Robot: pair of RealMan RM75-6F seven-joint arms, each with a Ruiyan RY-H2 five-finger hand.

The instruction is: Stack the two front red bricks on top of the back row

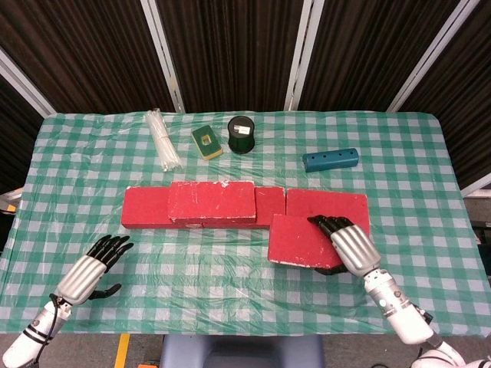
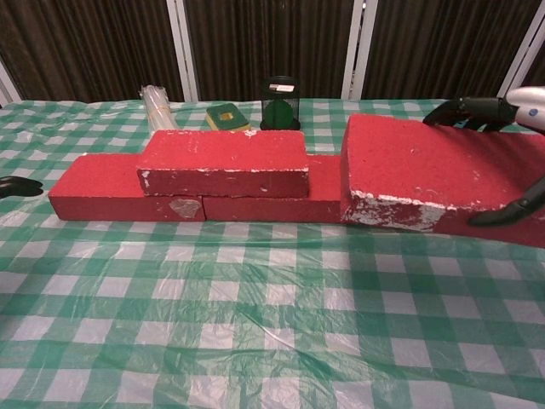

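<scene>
Gripping the second front brick (image 1: 301, 241) around its middle, the right robot hand (image 1: 349, 244) has fingers over the top and thumb under the near edge, so the free left end could sag or twist out of that hold. I'd also worry about that left end clipping the back row (image 2: 213, 196) or nudging the brick already stacked (image 1: 212, 202) on it. The carried brick hangs off the counter (image 1: 230, 284), just in front of the back row's right brick (image 1: 326, 203), tilted slightly, stretching leftward from the hand. The left robot hand (image 1: 88, 270) rests released near the counter's front left, fingers apart, holding nothing.
</scene>
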